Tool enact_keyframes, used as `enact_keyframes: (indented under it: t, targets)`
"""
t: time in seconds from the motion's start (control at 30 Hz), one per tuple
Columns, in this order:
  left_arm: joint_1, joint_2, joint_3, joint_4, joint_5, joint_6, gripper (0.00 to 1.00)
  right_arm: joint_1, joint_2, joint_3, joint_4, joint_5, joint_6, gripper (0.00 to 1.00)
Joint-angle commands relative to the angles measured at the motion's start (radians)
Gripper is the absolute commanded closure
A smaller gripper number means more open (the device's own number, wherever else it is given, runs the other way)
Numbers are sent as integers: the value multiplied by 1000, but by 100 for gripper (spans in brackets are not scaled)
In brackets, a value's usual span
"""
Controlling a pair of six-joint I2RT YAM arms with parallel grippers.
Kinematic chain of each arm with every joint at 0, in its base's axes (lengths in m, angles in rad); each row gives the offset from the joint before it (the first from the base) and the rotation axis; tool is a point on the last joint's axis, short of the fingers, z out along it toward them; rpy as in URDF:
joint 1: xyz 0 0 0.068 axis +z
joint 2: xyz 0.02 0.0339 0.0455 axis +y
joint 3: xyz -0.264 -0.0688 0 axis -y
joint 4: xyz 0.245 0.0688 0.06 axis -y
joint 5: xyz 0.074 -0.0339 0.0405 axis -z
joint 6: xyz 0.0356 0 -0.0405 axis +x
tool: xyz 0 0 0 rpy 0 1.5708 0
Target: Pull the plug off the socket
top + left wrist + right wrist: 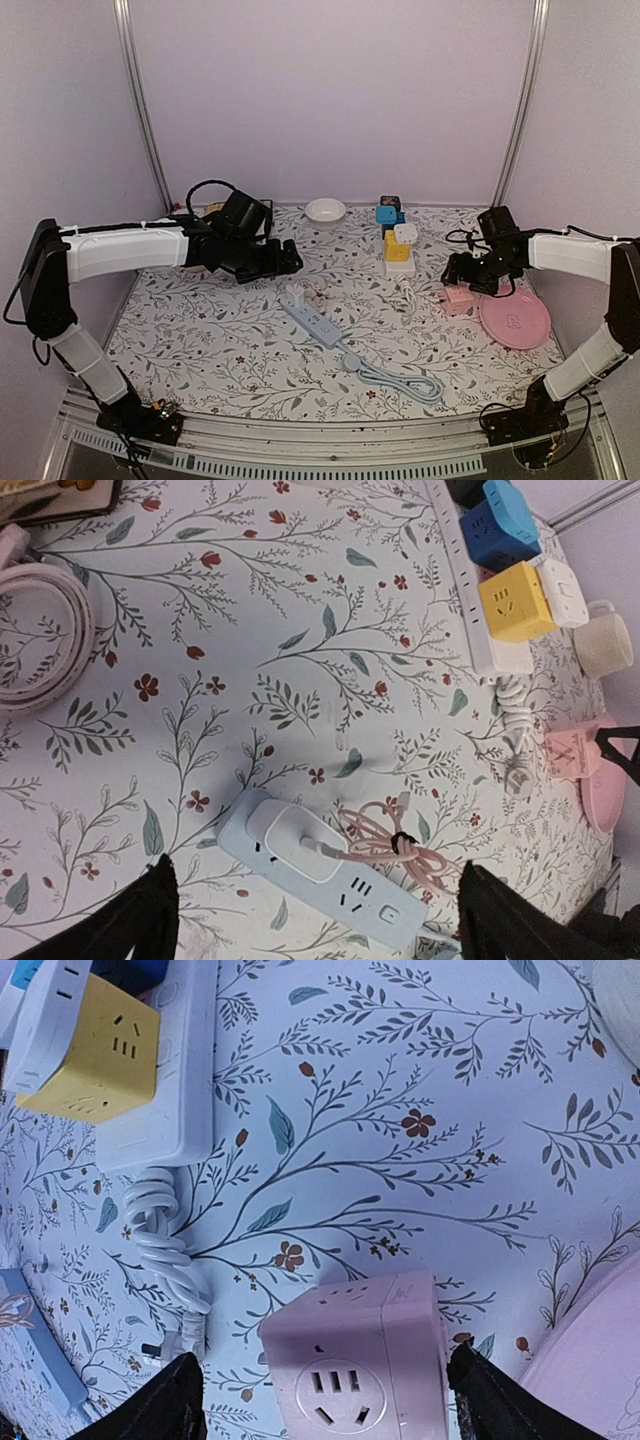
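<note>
Left gripper [288, 262] is spread wide with nothing in it. It hangs over the tabletop [200, 340] left of centre, just past the far end of the power strip [312, 320]. The strip lies diagonally near the middle of the tabletop, and its grey cord [400, 375] runs off toward the near right.

White plug [295, 838] is seated in the socket at the strip's far-left end (fully in, no gap visible in the left wrist view). A bundled pink cable [400, 848] lies against the strip just beside the plug. In the left wrist view the fingers [150, 910] sit one on each side of the plug end, apart from it.

Right gripper [325, 1358] is also spread, straddling the pink cube socket [350, 1345] near the right edge. Can't tell whether either finger touches the cube. Pink plate [515, 320] sits just beside the cube on its near-right side.

Yellow cube [397, 248] sits on a white strip [400, 266] toward the far edge. White bowl [325, 210] is at the far edge.
</note>
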Motion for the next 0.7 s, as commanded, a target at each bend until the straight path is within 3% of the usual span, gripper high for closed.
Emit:
enact_keyframes:
  t: [0.0,0.2,0.43,0.67]
  targets:
    - [-43,33,42,-30,-52,-48,3,-2,-51,-4,22,8,-29,14]
    - [-82,66,65,-100,-108,-160,3,13,-90,31,21,23,-74,14]
    - [-91,105,80,-150,-122,-308,4,139,-98,97,34,82,-124,14]
    - [-92,247,304,-364,-160,-375,17,226,-64,153,48,130,-135,14]
